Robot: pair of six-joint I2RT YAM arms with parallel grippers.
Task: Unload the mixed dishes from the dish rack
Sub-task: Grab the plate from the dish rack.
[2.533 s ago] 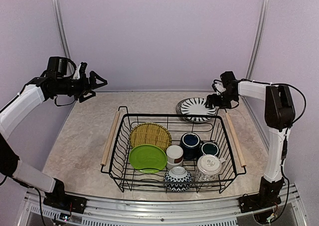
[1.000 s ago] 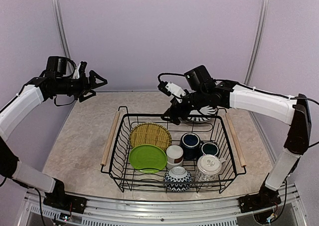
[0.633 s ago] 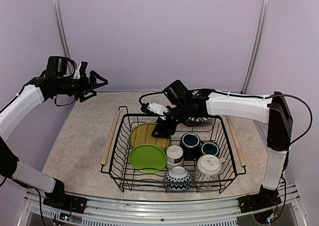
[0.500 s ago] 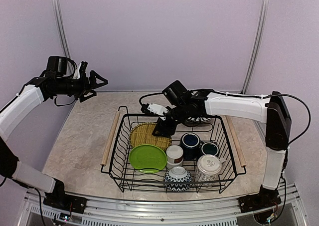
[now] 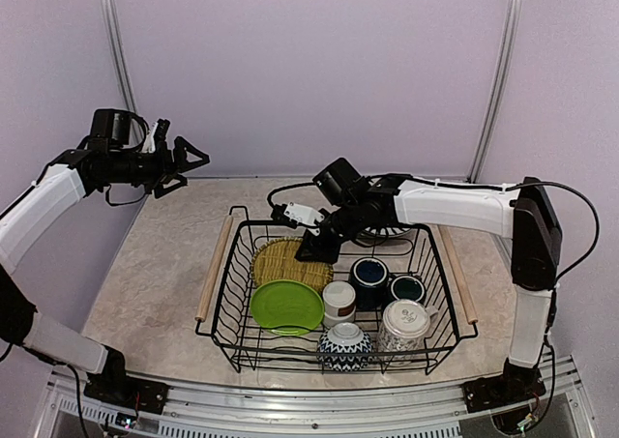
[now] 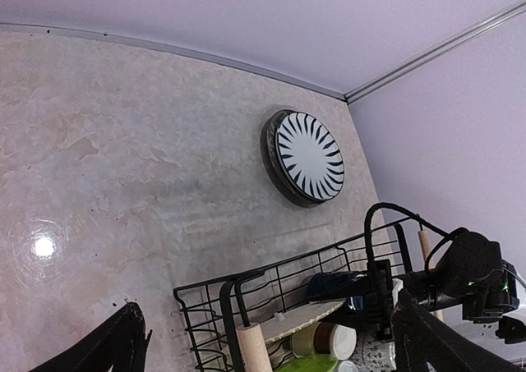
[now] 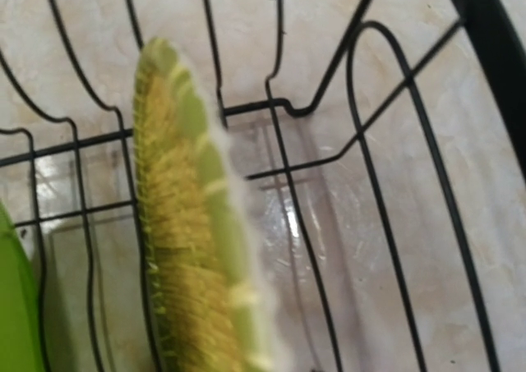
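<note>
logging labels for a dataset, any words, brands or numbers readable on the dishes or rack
No text can be read in any view.
On the striped plate: only stripes, no lettering.
On the big white cup: a pattern, too small to tell whether any of it is letters.
On the woven plate: seen close but blurred, no lettering shows.

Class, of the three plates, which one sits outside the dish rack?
The black-and-white striped plate, flat on the table beyond the dish rack; the woven yellow plate and lime-green plate are inside it.
</note>
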